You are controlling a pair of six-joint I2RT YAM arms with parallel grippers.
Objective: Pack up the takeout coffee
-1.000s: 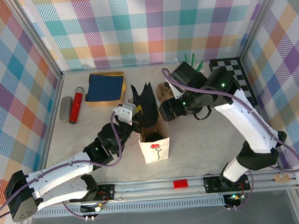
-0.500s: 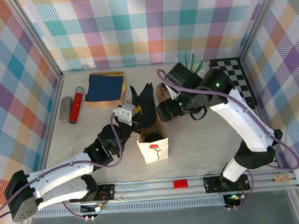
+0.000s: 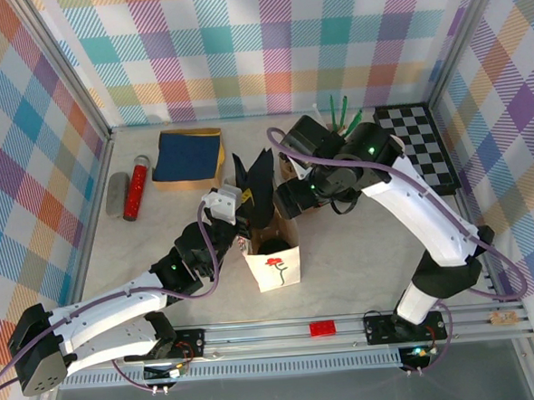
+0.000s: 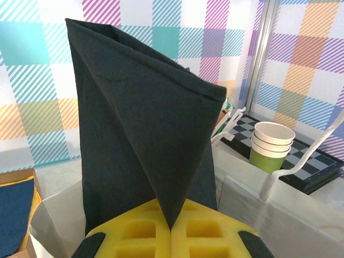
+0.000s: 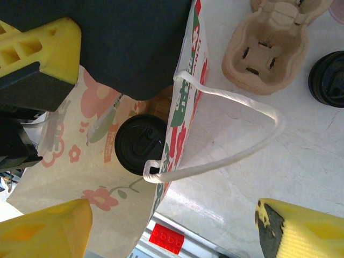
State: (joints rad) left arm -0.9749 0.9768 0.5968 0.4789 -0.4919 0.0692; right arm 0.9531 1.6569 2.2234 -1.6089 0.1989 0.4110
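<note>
- Takeout coffee (image 5: 141, 144) sits inside the paper bag (image 5: 64, 161), black lid up, just ahead of the right pincer (image 5: 172, 217), whose yellow fingers stand wide apart.
- Left pincer (image 4: 171, 228) is clamped on a dark napkin (image 4: 145, 134) that rises above it at the bag's mouth.
- Left wrist view adds stacked cups (image 4: 273, 145) off to that pincer's right. The right wrist view adds a pulp carrier (image 5: 266, 51) beyond the bag.

takeout coffee (image 5: 141, 144) | round black lid facing up, upright | inside white paper bag (image 3: 276, 272), at bottom
</note>
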